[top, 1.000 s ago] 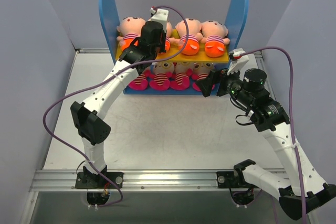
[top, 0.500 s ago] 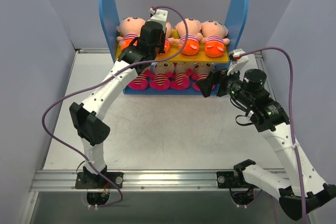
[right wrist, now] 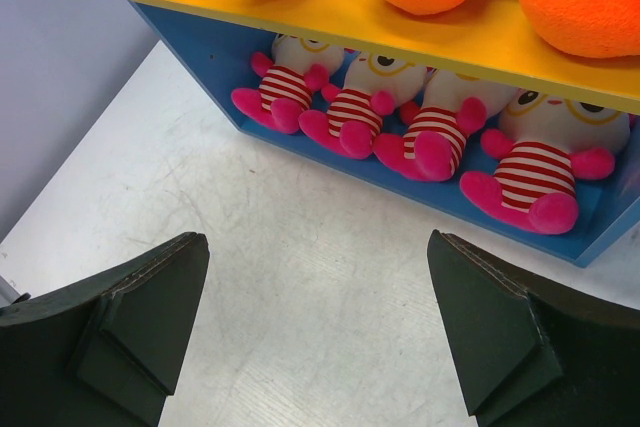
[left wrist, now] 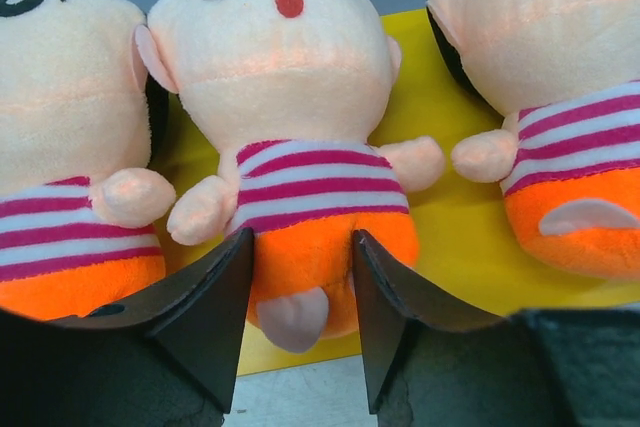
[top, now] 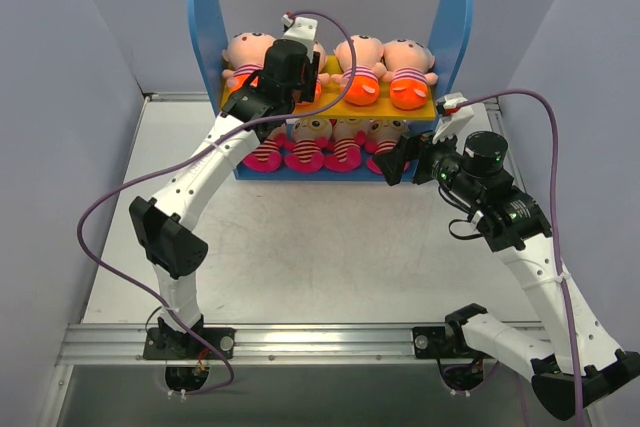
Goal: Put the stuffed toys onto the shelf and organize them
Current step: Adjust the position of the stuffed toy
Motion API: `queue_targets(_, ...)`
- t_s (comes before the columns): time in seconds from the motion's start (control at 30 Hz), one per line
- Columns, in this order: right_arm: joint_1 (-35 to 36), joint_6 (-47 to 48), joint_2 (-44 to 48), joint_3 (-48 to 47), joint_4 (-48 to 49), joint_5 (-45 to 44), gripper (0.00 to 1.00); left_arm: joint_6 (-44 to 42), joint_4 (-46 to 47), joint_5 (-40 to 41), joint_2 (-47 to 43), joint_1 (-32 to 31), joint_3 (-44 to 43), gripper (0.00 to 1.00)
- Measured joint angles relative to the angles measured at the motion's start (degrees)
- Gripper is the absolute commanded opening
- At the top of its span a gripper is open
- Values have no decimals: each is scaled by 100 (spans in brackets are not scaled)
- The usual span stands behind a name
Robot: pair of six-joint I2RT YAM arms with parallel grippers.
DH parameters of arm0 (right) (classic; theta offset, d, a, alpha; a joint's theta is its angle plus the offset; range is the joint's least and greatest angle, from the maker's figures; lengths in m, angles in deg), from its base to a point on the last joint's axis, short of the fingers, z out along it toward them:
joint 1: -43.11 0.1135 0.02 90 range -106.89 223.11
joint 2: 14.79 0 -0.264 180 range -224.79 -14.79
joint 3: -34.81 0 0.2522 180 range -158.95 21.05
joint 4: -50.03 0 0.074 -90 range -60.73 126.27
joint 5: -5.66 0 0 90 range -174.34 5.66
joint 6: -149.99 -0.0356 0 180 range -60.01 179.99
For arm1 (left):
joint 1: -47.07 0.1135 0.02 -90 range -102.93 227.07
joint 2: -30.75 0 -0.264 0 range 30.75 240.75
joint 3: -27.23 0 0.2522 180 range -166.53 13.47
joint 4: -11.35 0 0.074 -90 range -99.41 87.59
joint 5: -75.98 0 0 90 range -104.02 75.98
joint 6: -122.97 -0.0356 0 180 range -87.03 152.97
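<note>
The shelf [top: 205, 17] stands at the back, with blue side panels and a yellow upper board [left wrist: 450, 217]. Several peach-headed stuffed toys with orange bottoms lie on the board [top: 408, 72]. My left gripper [top: 300, 72] reaches over the board. In the left wrist view its fingers [left wrist: 302, 242] straddle the orange bottom of the second toy from the left [left wrist: 290, 77], which lies on the board. Several pink-striped toys [right wrist: 430, 132] sit on the blue lower level. My right gripper [top: 412, 159] hovers open and empty in front of the shelf's right end [right wrist: 318, 247].
Grey table [top: 320, 247] lies in front of the shelf. Grey walls stand on both sides. A metal rail [top: 330, 342] carries the arm bases at the near edge. Purple cables loop off both arms.
My left gripper has shifted slightly back over the upper board. The right arm has not moved.
</note>
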Motion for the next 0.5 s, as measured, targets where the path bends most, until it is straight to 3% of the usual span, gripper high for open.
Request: queue_targets(0.5,0,72,-70,-120,-50,-92,96,181,-225,-483,-415,15,0,93)
